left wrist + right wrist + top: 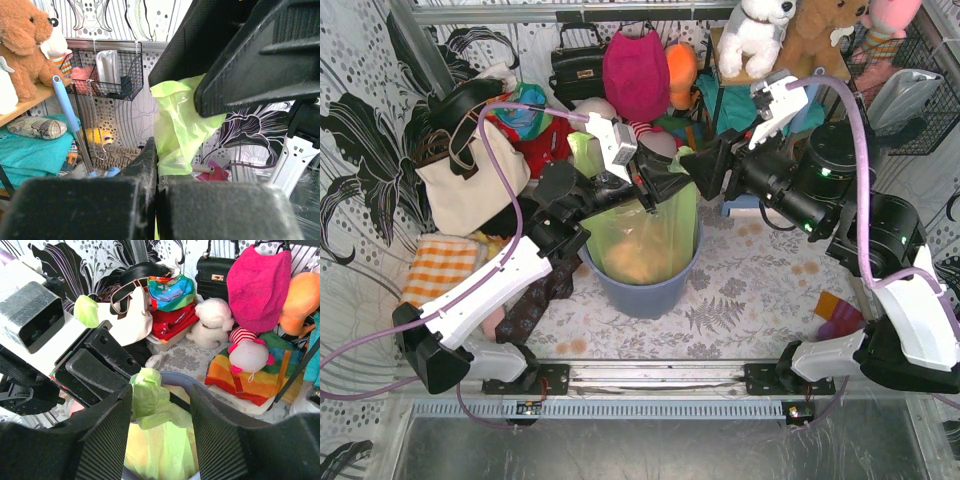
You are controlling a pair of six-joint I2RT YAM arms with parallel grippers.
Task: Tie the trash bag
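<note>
Top external view: the trash bag [642, 240], thin lime-green plastic with orange-brown paper showing through, is sitting inside a blue-grey round bin [650, 292]. The bin is standing on the floral-patterned desk [740, 290] between the two arms. Both arms are reaching in over the bin's far rim, where the top of the bag is being gathered into a bunch. A white tote bag [470, 190] is lying well apart from the bin, to its left.

Left wrist view: the left jaws are pressing fully together on a thin strip of the trash bag [180, 125], the plastic running down into the seam between them. The right jaws are crossing the upper right of this view and touching the same bunch from above (whether they are squeezing it cannot be told here). A brown teddy bear [25, 45] is sitting on a shelf at the left, near a wire basket [107, 72].

Right wrist view: the right jaws are standing about half open, straddling the gathered top of the trash bag [150, 400]. A gap is showing on their right side, so they are gripping nothing. The left jaws are lying just beside them, at the left.
</note>
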